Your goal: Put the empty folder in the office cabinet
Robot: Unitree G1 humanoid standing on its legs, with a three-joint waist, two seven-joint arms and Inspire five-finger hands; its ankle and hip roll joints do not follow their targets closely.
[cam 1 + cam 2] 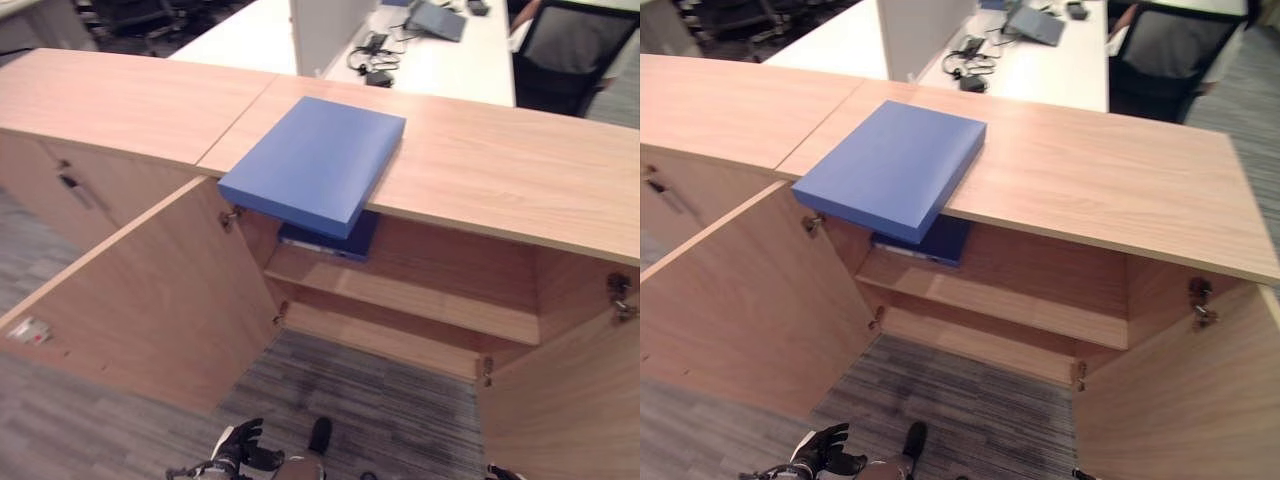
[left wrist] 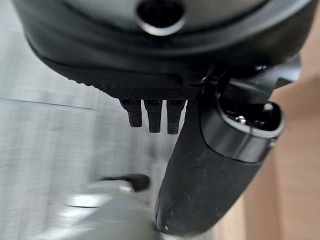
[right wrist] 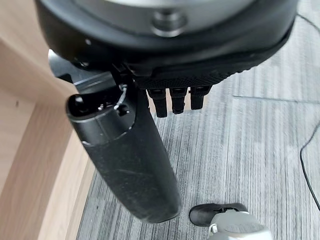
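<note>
The blue folder lies flat on top of the cabinet, w/ its near corner sticking out over the front edge, above the open part. It is not inside yet. Both cabinet doors are open: left door swung out wide, right door too. Inside, on the upper shelf, there is a darker blue folder lying flat, just under the first one. A lower shelf sits below it.

My left hand hangs low down near the grey carpet floor, in front of the left door, well away from the folder. Fingers are straight and loose, holding nothing. My right hand hangs low too, next to the right door, fingers loose & empty, thumb sticking out.

Behind the cabinet is a white tabletop w/ a laptop and some black wires, plus a black chair
</note>
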